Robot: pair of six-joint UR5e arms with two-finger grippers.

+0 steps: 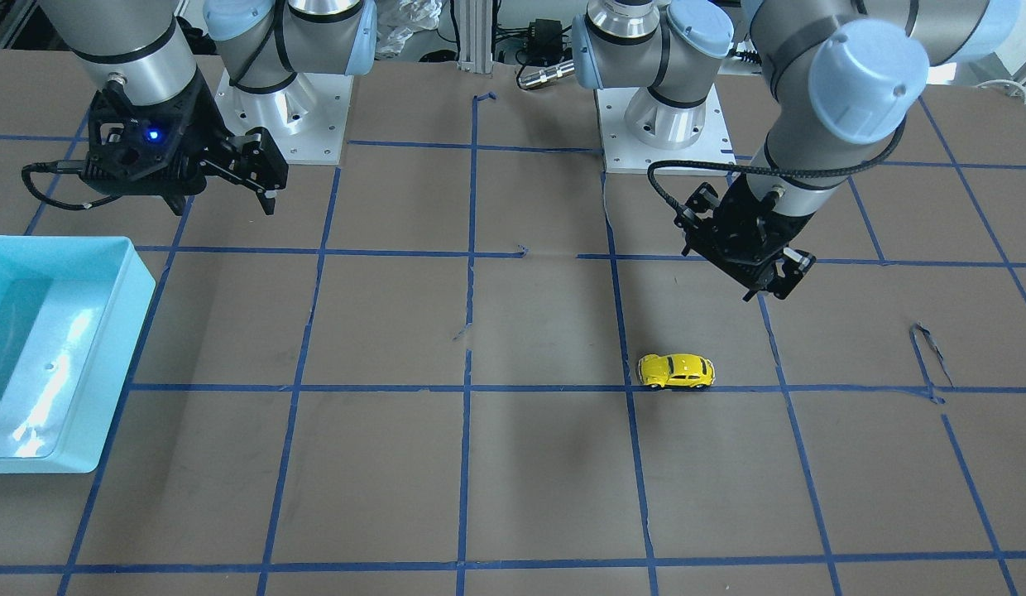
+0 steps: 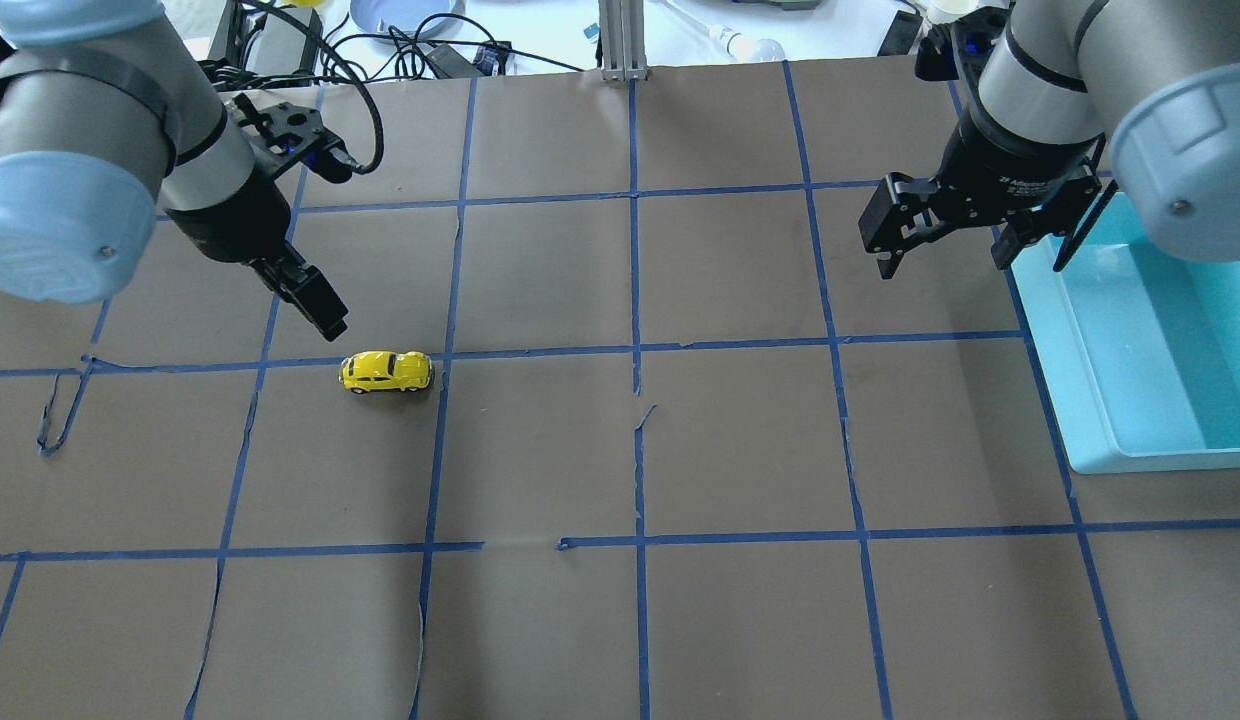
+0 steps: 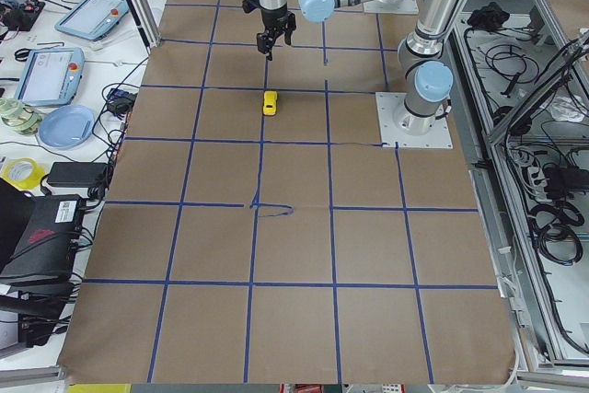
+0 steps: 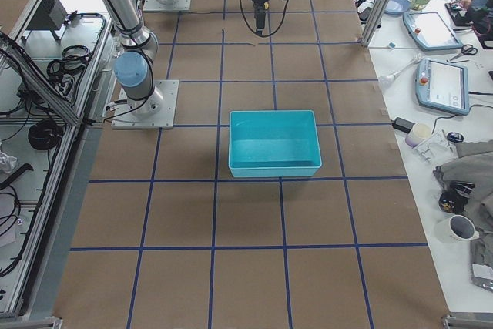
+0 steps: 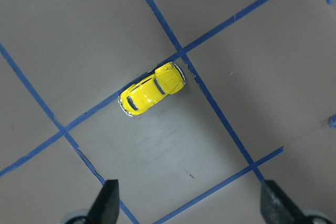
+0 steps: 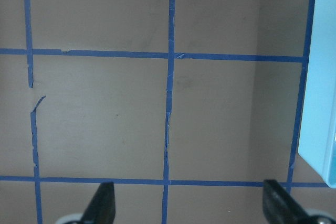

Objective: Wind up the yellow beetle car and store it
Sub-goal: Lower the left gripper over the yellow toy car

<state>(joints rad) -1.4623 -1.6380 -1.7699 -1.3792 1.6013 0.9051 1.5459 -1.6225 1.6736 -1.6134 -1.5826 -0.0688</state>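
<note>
The yellow beetle car (image 1: 677,372) stands on its wheels on the brown table, beside a blue tape crossing; it also shows in the overhead view (image 2: 386,371), the left side view (image 3: 270,102) and the left wrist view (image 5: 152,88). My left gripper (image 2: 325,320) is open and empty. It hangs above the table, just behind and to the left of the car, apart from it; it also shows from the front (image 1: 774,285) and in its wrist view (image 5: 190,205). My right gripper (image 2: 945,255) is open and empty, raised beside the bin's far left corner (image 1: 261,178) (image 6: 189,203).
A light-blue open bin (image 2: 1055,340) sits on the table's right side and looks empty (image 1: 141,281) (image 4: 275,144); its edge shows in the right wrist view (image 6: 320,87). Blue tape lines grid the brown paper. Both arm bases stand at the table's back edge.
</note>
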